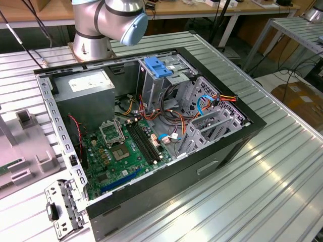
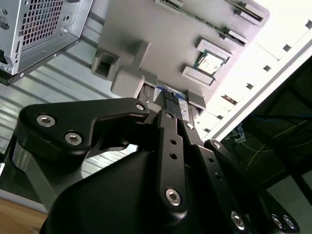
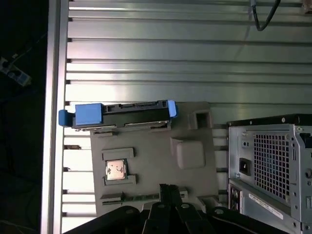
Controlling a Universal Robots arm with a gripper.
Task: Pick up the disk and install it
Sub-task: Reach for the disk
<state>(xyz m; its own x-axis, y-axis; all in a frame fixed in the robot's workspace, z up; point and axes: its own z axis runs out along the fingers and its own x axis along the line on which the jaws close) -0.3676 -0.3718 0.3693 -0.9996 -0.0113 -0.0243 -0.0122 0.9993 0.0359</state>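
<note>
The disk (image 3: 122, 114) is standing on its thin edge in a slot at one side of a grey tray (image 3: 204, 180). Blue plastic is wrapping around both of its ends. It is not in the computer case (image 1: 242, 136) yet.

The tray is lying on the ribbed metal counter (image 3: 146, 48), just beside the back of the case. A small square computer chip (image 3: 116, 170) is sitting in a pocket in the tray, near the disk. A thin green board (image 3: 141, 196) is lying in another slot, on the far side of the chip from the disk.

The black pincer (image 3: 168, 187) is hanging over the tray, on the side with the green board. Its two fingers are pressing close together, and nothing is sitting between them. It is not touching the disk.

In the second wrist view, the disk (image 2: 168, 97) is peeking out just past the tip of the pincer (image 2: 168, 117), with the chip (image 2: 210, 62) beyond it.

In the exterior view, the case is lying open on the counter (image 1: 252, 191), showing a green board and many wires inside. The robot arm (image 1: 111, 20) is reaching away toward the exterior view's left, where the tray (image 1: 30, 151) is sitting.
</note>
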